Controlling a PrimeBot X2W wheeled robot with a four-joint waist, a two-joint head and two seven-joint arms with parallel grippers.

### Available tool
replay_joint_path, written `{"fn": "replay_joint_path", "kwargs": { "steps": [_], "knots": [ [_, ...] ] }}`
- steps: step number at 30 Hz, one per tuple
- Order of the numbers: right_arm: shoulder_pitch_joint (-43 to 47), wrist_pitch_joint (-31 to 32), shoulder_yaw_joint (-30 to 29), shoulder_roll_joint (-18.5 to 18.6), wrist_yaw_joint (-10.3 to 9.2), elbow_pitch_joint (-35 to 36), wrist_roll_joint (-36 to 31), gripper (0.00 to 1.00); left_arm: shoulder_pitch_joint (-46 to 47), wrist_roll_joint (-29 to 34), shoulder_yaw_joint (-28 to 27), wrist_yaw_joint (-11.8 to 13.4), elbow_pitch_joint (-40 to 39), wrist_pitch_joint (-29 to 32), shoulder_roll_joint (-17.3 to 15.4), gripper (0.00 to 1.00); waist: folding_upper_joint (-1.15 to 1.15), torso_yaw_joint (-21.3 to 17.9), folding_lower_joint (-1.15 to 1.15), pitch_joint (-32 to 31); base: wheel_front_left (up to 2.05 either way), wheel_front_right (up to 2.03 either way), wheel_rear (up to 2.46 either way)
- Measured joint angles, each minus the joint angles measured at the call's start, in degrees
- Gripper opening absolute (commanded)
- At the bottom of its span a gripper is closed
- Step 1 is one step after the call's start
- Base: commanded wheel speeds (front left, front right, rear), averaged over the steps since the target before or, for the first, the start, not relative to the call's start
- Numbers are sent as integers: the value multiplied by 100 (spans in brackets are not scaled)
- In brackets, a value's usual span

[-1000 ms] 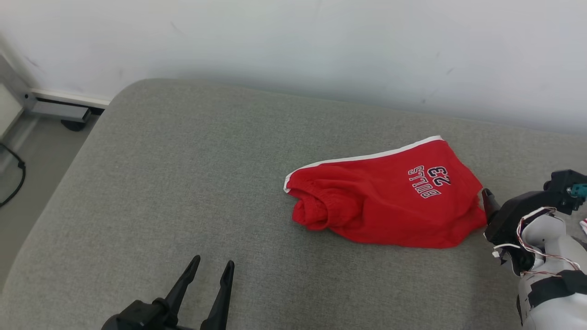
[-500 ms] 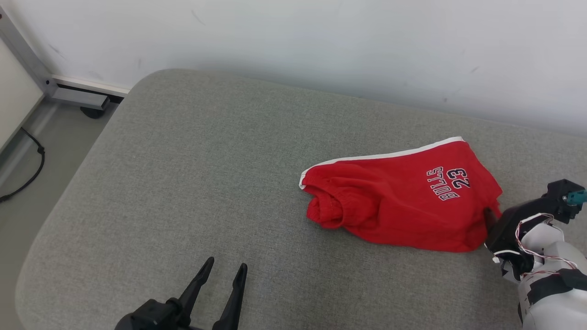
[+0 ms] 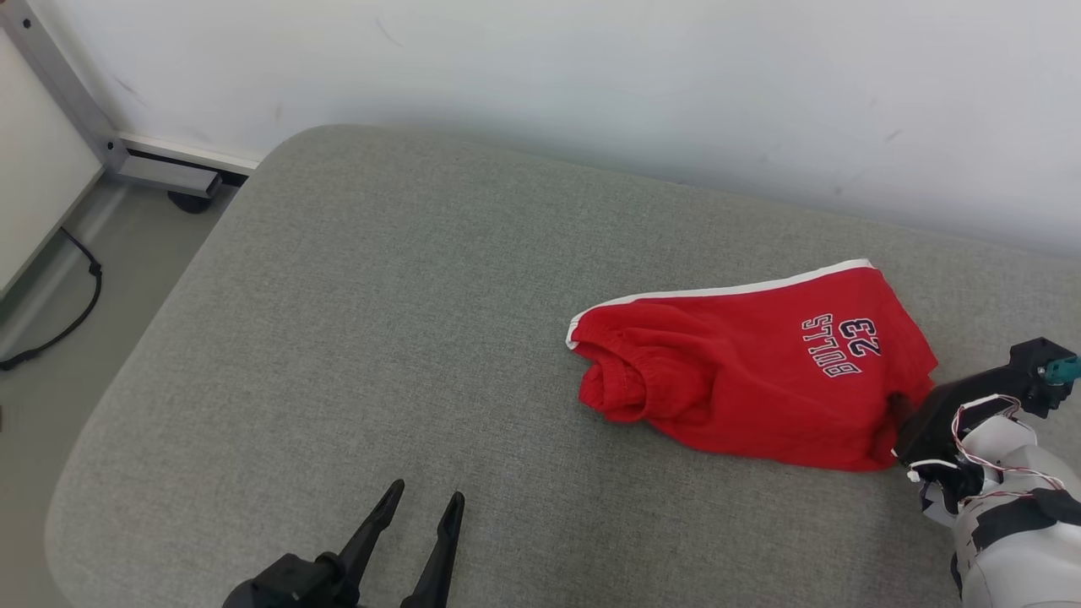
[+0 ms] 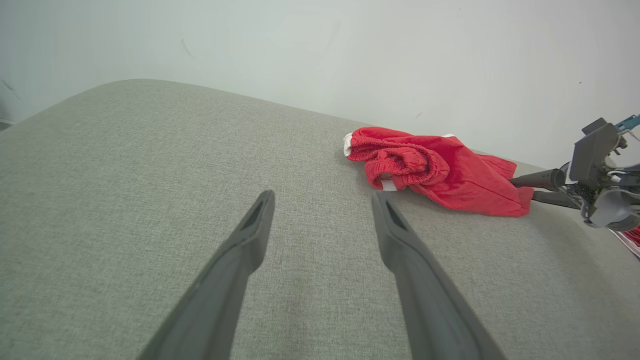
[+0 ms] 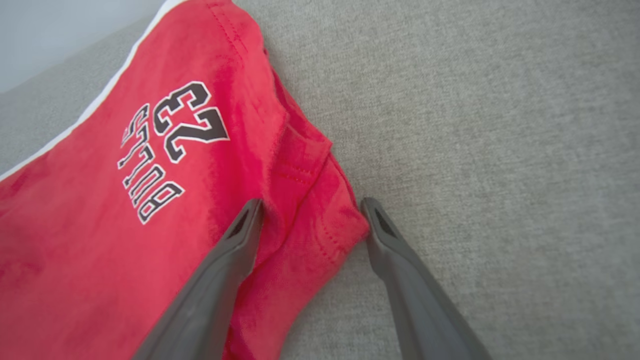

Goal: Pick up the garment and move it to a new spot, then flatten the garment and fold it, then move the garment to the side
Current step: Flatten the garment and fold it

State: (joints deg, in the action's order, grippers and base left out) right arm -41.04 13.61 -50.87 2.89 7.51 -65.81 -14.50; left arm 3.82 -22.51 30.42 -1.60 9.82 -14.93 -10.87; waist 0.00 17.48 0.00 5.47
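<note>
The right gripper (image 5: 312, 205) has its fingers apart, straddling a folded corner of the red garment (image 5: 100, 225). In the right wrist view one finger lies over the cloth at centre frame, and the other sits just beside the hem on the grey cushion (image 5: 500, 125). The garment, printed "BULLS 23", lies crumpled right of centre in the head view, waistband bunched toward the middle. The right forearm (image 3: 1005, 507) comes in low from the lower right corner. The left gripper (image 3: 426, 491), fingers likewise apart, hovers over bare cushion at the bottom, well apart from the garment. A white wall (image 3: 591, 67) spans the top. A cable (image 3: 76, 312) and metal frame (image 3: 59, 93) sit at the left edge.
</note>
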Motion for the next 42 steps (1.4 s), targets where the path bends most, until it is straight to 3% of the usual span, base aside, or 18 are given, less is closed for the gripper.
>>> {"fn": "replay_joint_path", "kwargs": {
  "steps": [5, 6, 7, 8, 9, 10, 11, 12, 19, 27, 36, 42],
  "knots": [
    [-94, 59, -232, 8, 0, -44, -378, 100, 23, 7, -4, -42, 20, 0, 22, 100, 0, 53, -1, 59, 0, 0, 0],
    [-123, 73, -264, 9, 0, -52, -456, 92, 28, 8, -11, -43, 24, 0, 25, 100, 0, 62, -1, 72, 0, 0, 0],
    [-151, 87, -286, 10, 0, -48, -541, 55, 29, 8, -16, -43, 29, 0, 31, 100, 0, 69, -1, 84, 0, 0, 0],
    [-169, 88, -311, 11, 0, -42, -608, 39, 30, 8, -22, -44, 33, 0, 37, 100, 0, 75, -1, 95, 0, 0, 0],
    [-175, 86, -335, 11, 0, -27, -690, 26, 32, 8, -27, -45, 36, 0, 44, 100, 0, 80, -1, 104, 0, 0, 0],
    [-177, 75, -357, 11, 0, -18, -791, 26, 36, 8, -32, -46, 43, 0, 47, 100, 0, 84, -1, 110, 0, 0, 0],
    [-181, 58, -376, 10, 0, 0, -870, 17, 40, 8, -36, -48, 52, 0, 51, 100, 0, 87, -1, 114, 0, 0, 0],
    [-185, 51, -390, 3, 1, 16, -947, 0, 46, 11, -38, -51, 56, 0, 56, 100, 0, 90, -1, 115, 0, 0, 0],
    [-209, -320, -588, -4, 1, -135, -1133, 0, 49, 25, -63, -87, 92, 0, 101, 100, 0, 88, -1, 53, 0, 0, 0],
    [-275, -1016, -684, -9, 1, -656, -880, 0, -14, 38, -131, -60, 78, 0, 82, 100, 0, -61, -1, -78, 0, 0, 0],
    [-63, -1446, -463, -10, 1, -801, -781, 0, -85, 42, -133, -45, 44, 0, 42, 100, 0, -394, -1, -221, 0, 0, 0],
    [202, -1308, 18, -12, 1, -816, -240, 0, -96, 42, -104, -45, 27, 0, 14, 100, 0, -607, -1, -300, 0, 0, 0]
  ]
}}
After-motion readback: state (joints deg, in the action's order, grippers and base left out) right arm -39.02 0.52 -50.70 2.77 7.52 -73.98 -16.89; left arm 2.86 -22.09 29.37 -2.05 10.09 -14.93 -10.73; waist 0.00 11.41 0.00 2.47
